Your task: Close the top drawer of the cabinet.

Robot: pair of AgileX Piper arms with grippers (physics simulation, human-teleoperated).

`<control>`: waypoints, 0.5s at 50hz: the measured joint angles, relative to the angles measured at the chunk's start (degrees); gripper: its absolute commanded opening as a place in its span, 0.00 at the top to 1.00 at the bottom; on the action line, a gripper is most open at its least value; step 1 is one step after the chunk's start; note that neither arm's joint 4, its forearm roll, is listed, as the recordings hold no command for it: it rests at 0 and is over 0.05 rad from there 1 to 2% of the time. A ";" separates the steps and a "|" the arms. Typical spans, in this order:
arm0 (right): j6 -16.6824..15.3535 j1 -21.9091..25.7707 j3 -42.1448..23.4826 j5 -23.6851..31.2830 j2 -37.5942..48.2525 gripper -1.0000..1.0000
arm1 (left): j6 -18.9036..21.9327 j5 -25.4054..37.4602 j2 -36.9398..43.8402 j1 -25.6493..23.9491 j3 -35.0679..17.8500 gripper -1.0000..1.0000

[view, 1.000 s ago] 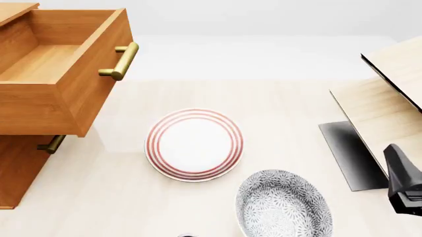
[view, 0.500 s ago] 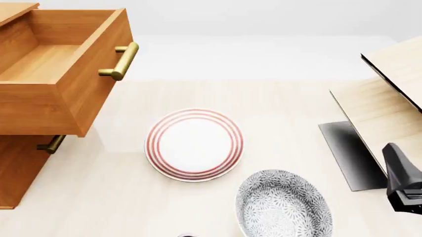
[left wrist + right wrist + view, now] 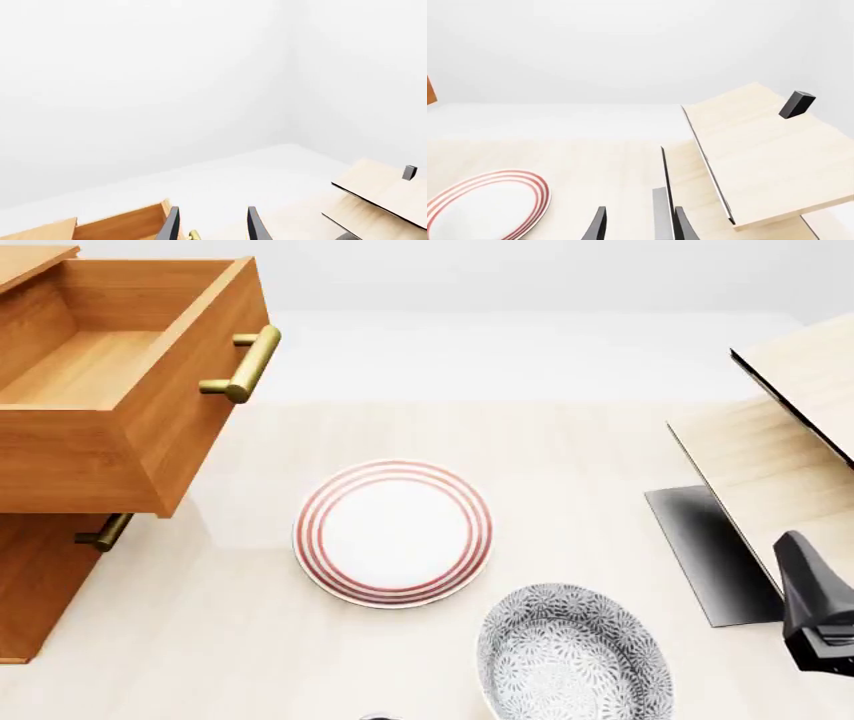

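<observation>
The black right gripper (image 3: 637, 225) hovers low beside the pale light-wood unit (image 3: 787, 455), fingers spread, holding nothing. The left gripper (image 3: 212, 225), fingers likewise apart, points above the orange-brown wooden top drawer (image 3: 127, 390), which juts fully out of the cabinet (image 3: 40, 580).

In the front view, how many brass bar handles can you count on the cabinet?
2. One handle is on the open top drawer; a second handle shows just beneath it on the cabinet. Others may be hidden below.

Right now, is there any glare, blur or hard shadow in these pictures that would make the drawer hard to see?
Front view: sharp, evenly lit, the top drawer plain to see, only a faint shadow on the table beside the cabinet. Left wrist view: mostly blank white wall, no glare, the drawer just a sliver at the frame's edge. Right wrist view: crisp, with only a small sliver of the drawer visible.
</observation>
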 measured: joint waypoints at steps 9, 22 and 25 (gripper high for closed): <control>0.01 0.04 0.00 0.40 -0.44 0.00 | -0.23 1.97 2.57 -3.20 -4.12 0.00; 0.00 0.10 0.00 0.60 -0.67 0.00 | -3.28 5.44 6.55 -6.92 -9.91 0.00; -0.01 0.12 0.01 0.59 -0.65 0.00 | -3.91 6.29 7.39 -7.67 -11.25 0.00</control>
